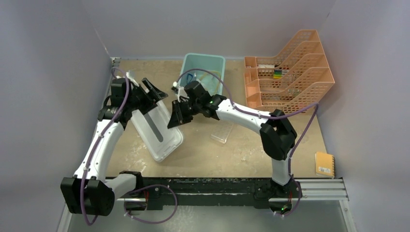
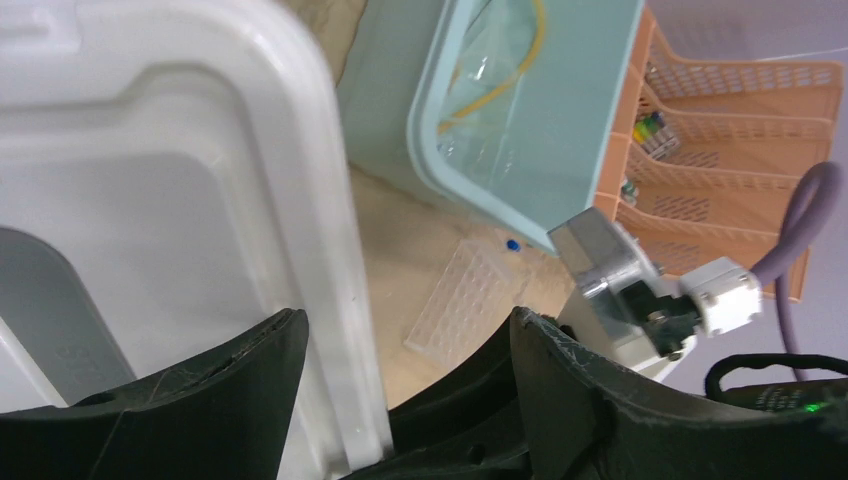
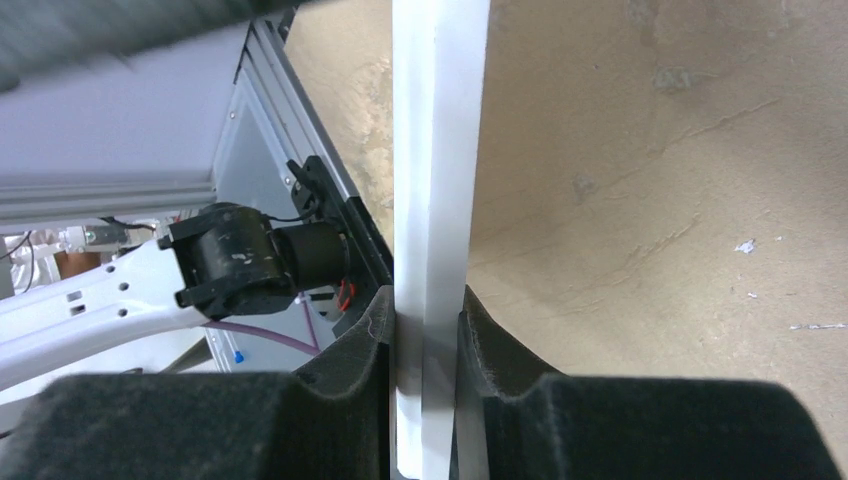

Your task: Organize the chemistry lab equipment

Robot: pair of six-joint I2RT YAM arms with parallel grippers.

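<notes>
Both arms are at the white rectangular plastic lid (image 1: 157,130). The right gripper (image 3: 428,312) has its jaws clenched on the rim, while the left gripper (image 2: 405,322) has its jaws spread wide around the rim, not squeezing. Just to the right, the clear plastic rack (image 1: 221,133) lies on the desk (image 1: 203,157).

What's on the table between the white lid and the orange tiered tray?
The clear rack lies flat there, touching neither the white lid nor the orange tiered tray; the top view shows it best.
</notes>
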